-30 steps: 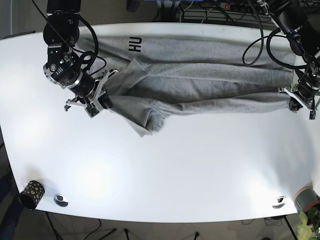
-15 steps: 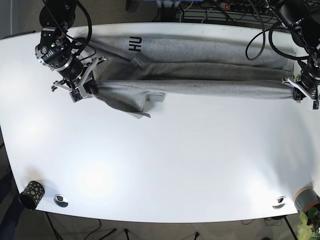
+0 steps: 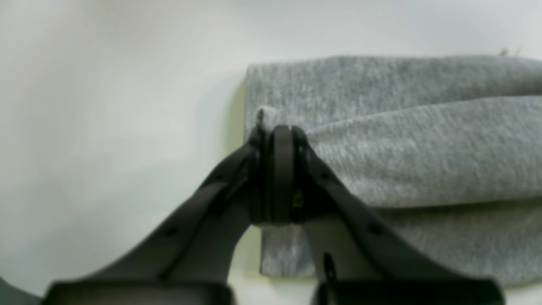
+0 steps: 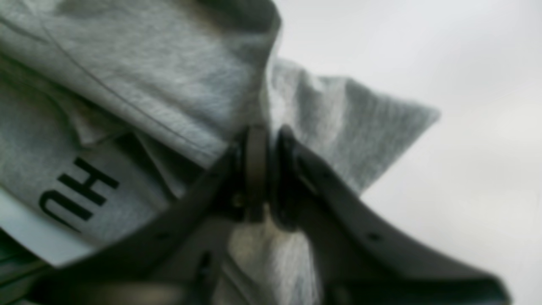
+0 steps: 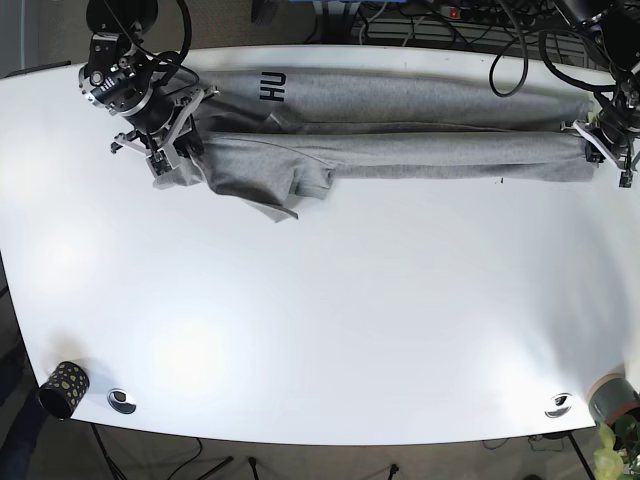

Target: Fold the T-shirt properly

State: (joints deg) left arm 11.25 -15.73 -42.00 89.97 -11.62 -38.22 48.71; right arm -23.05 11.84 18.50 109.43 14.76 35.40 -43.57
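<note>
The grey T-shirt [image 5: 400, 125] lies along the far side of the white table [image 5: 330, 320], its near edge folded back over itself; black letters "HU" show near its left end. My right gripper [image 5: 165, 158] is shut on the shirt's folded left end [image 4: 305, 106], where a sleeve bunches toward the front. My left gripper [image 5: 603, 153] is shut on the folded right end [image 3: 381, 140] and holds it over the lower layer.
A dark patterned cup [image 5: 62, 388] stands at the front left corner. Two round metal fittings [image 5: 121, 400] [image 5: 558, 405] sit near the front edge. A grey pot with a plant [image 5: 615, 410] is at the front right. Cables [image 5: 420, 20] run behind the table.
Both grippers have moved toward the far edge, carrying the shirt's near edge up over the rest. The fold is now narrower and flatter.
</note>
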